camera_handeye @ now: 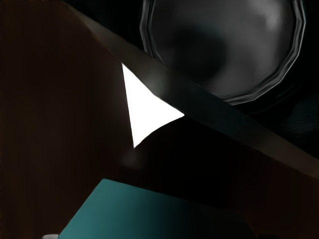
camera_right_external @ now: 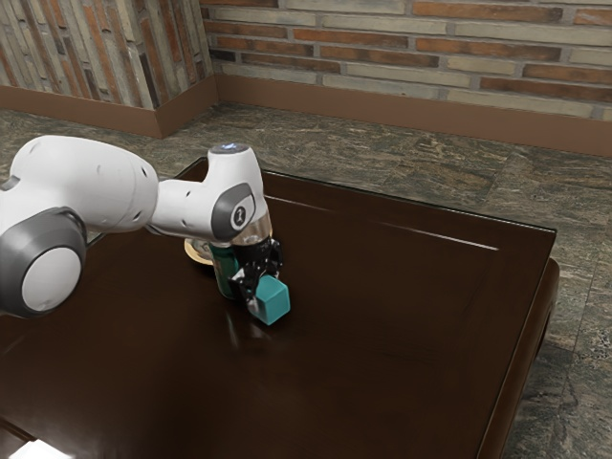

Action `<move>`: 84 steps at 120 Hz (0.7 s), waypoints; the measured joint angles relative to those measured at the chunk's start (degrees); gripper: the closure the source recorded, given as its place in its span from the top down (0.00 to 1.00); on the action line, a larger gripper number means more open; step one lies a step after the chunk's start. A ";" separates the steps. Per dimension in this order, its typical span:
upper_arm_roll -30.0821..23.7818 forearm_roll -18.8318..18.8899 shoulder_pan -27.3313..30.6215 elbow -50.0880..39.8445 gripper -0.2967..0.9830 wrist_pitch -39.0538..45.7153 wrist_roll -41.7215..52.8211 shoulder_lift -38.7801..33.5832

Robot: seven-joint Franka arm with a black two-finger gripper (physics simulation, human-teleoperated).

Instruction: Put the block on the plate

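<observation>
While the gripper [camera_right_external: 263,295] holds the block [camera_right_external: 273,303], wrist view, round rim [camera_handeye: 239,101]

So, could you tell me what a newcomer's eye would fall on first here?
Probably the teal block, bright against the glossy dark brown table, right at the black pincer of the white arm. In the wrist view, a stark white wedge stands out between the block and a ringed, round metallic surface; what the wedge is, I cannot tell.
</observation>
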 joint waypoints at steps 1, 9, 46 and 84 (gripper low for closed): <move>0.00 0.00 -0.02 0.00 0.60 0.00 -0.03 -0.02; 0.05 0.01 -0.18 0.00 0.59 -0.04 -0.26 -0.16; 0.09 0.02 -0.41 -1.98 0.54 -0.27 -1.28 -3.03; 0.03 0.23 -2.14 -2.87 0.53 -1.81 -1.99 -8.90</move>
